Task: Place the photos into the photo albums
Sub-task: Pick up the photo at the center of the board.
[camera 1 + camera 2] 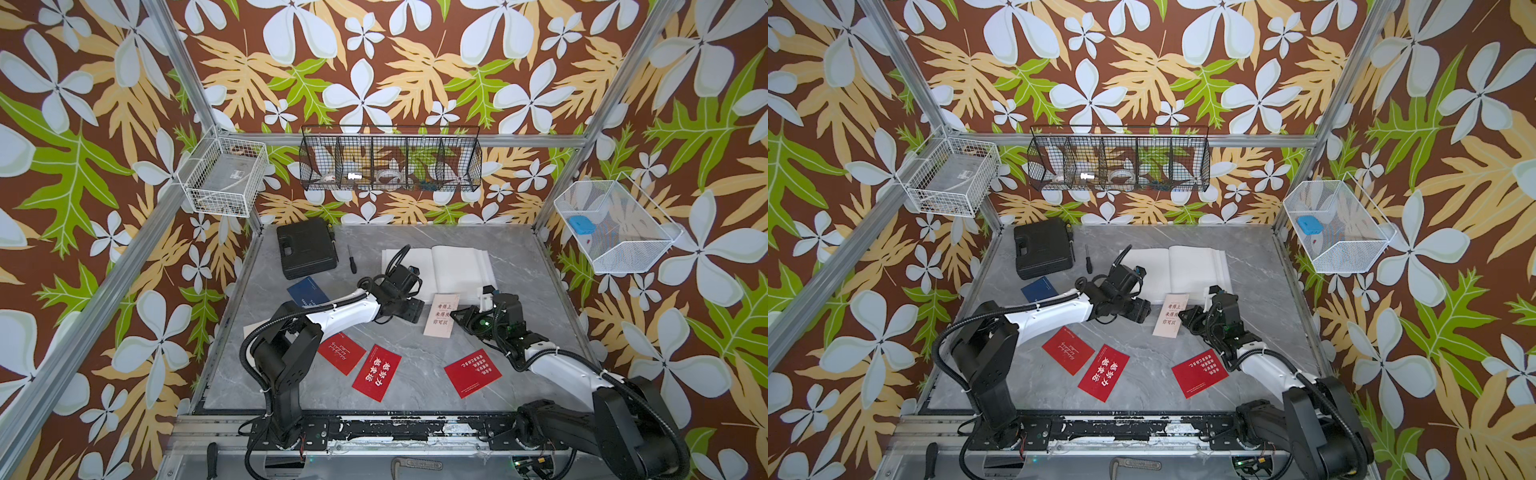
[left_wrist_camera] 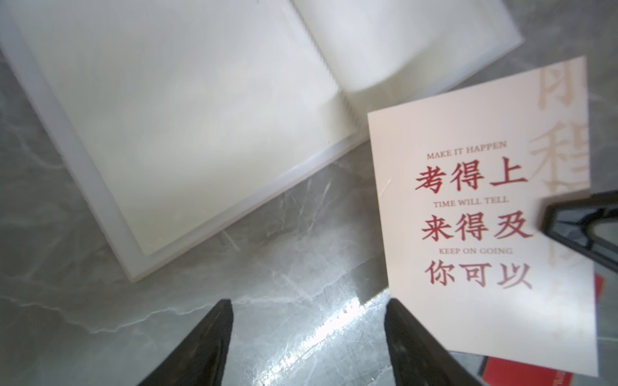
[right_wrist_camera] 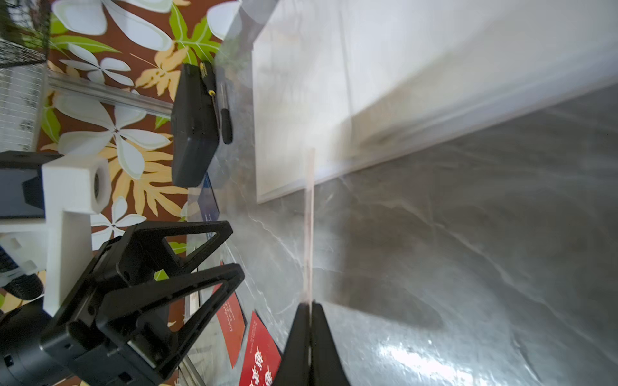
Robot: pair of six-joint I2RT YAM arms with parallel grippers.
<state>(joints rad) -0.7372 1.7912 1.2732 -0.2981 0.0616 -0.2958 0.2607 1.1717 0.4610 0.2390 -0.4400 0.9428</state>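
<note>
Standing at the near edge of the grey marble table (image 1: 415,345), one counts the following. Item: photo album (image 1: 457,266), white, lying open on blank pages near the middle of the tabletop's far side. Item: cream card (image 1: 441,313) with red Chinese characters, pinched at one side by the right gripper (image 3: 309,305), whose fingers are closed flat on it; the card is lifted off the table, printed face up, its far end over the album's near edge in both top views. Item: left gripper (image 2: 307,302), fingers spread wide with nothing between them, just beside the card's other side. Items: left red card (image 1: 341,347), middle red card (image 1: 376,372) and right red card (image 1: 472,373), all flat on the near half of the table, apart from one another. Item: navy card (image 1: 307,291), flat, partly under the left arm, near a closed black case (image 1: 306,248) at the far left. Item: screwdriver (image 1: 351,258), lying between case and album.
</note>
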